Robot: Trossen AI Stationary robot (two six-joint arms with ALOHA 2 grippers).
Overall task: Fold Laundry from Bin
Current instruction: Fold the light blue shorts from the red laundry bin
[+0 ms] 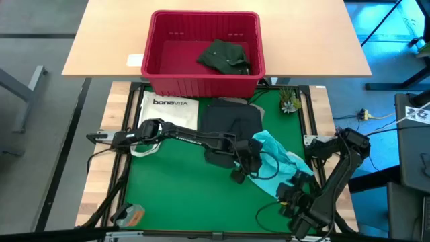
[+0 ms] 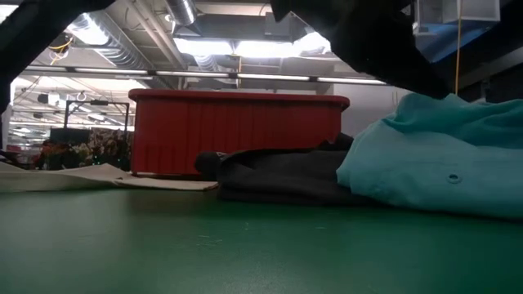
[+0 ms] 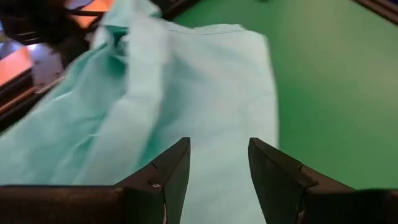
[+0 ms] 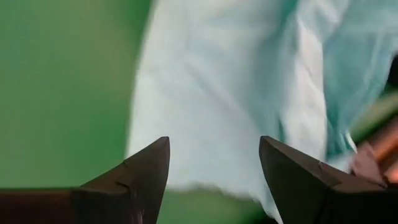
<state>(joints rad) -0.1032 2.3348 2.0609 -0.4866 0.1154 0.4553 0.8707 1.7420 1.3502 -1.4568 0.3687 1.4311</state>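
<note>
So the red bin (image 1: pixel 203 57) sits at the far edge of the green mat (image 1: pixel 175 195), right about the middle, and only the dark green garment (image 1: pixel 226 56) is left in it, bunched toward its right side. Just in front of the bin the dark grey garment (image 1: pixel 231 121) lies fairly flat on the mat, with a sliver of khaki-tan cloth (image 1: pixel 236 101) peeking out at its far edge, and the white bonaVITA tote bag (image 1: pixel 168 111) is by the mat's far left corner. The one being worked is the light turquoise garment (image 1: pixel 282 158), sprawled in a rumpled strip toward the mat's right edge, running toward the near right corner. It looks like thin, floppy, lightweight cloth with a button, so I'd guess it drapes and slides around rather than holding any shape; best bet is pinching a hem or a corner, one per gripper, not the bunched middle. The left gripper (image 3: pixel 217 163) hangs over the turquoise cloth near its inner end with fingers apart, nothing between them. The right gripper (image 4: pixel 214 163) hovers over the near end, jaws spread wide too, also holding nothing.
</note>
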